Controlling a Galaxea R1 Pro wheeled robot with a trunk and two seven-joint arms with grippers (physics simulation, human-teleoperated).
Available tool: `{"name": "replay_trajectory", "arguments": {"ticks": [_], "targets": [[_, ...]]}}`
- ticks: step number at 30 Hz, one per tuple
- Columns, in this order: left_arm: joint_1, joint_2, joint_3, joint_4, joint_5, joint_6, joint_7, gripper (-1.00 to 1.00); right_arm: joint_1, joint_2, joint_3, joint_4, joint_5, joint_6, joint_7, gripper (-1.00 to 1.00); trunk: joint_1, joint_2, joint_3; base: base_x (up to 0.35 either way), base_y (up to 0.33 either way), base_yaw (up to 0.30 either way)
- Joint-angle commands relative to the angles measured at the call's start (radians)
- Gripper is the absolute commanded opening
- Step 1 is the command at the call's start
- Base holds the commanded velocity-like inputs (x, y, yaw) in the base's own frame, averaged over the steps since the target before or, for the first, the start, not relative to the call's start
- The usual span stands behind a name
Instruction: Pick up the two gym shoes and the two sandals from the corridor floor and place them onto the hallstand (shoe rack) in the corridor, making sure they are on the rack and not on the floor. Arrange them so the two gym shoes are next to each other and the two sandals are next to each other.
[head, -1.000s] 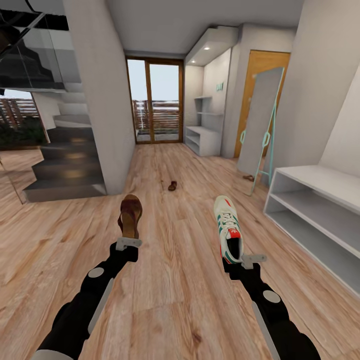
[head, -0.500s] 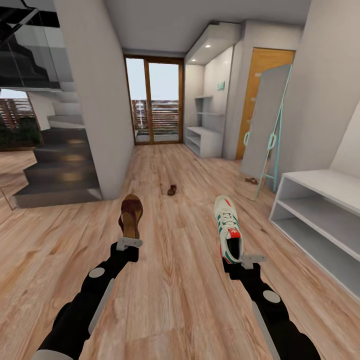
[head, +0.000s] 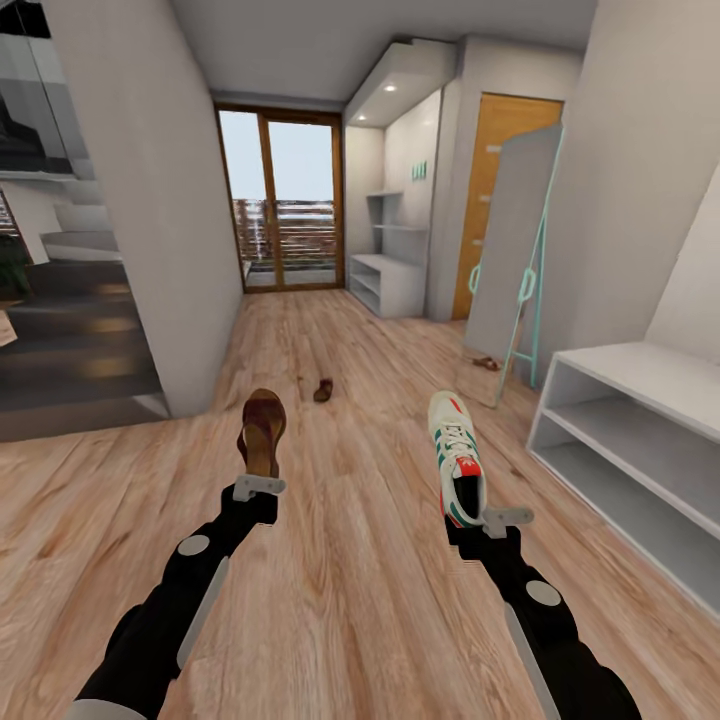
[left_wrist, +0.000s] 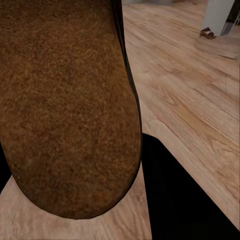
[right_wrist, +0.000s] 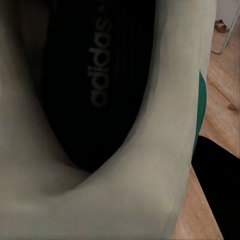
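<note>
Two items are carried clear of the corridor floor (head: 350, 600). From the head camera, the left gripper (head: 259, 487) is clamped on the heel of a brown sandal (head: 262, 428) and the right gripper (head: 492, 519) on the heel of a gym shoe (head: 456, 455), both pointing away from the robot. A second sandal (head: 323, 390) lies on the planks ahead. The hallstand (head: 390, 280) stands far down the corridor by the glass door; a plain white rack (head: 640, 450) sits at right. The left wrist camera adds the sandal's suede footbed (left_wrist: 65, 105) at close range. The right wrist camera adds the shoe's dark insole with "adidas" lettering (right_wrist: 100, 65).
</note>
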Motion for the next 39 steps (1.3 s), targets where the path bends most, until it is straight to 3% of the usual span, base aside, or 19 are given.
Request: {"name": "replay_trajectory", "arguments": {"ticks": [1,16,39], "targets": [[-0.001,0.0,-0.001,-0.002,-0.003,0.006,-0.003,-1.0,0.0,0.0,0.0,-0.002,0.0,0.006,-0.002,-1.0,0.0,0.0,-0.001,0.347,0.0,-0.011],[-0.001,0.0,-0.001,-0.002,-0.003,0.006,-0.003,-1.0,0.0,0.0,0.0,-0.002,0.0,0.006,-0.001,-1.0,0.0,0.0,-0.001,0.347,-0.021,-0.001],[0.0,0.0,-0.001,-0.002,-0.002,0.006,-0.003,-1.0,0.0,0.0,0.0,-0.002,0.0,0.006,-0.002,-1.0,0.0,0.0,-0.001,0.347,-0.127,0.0]]}}
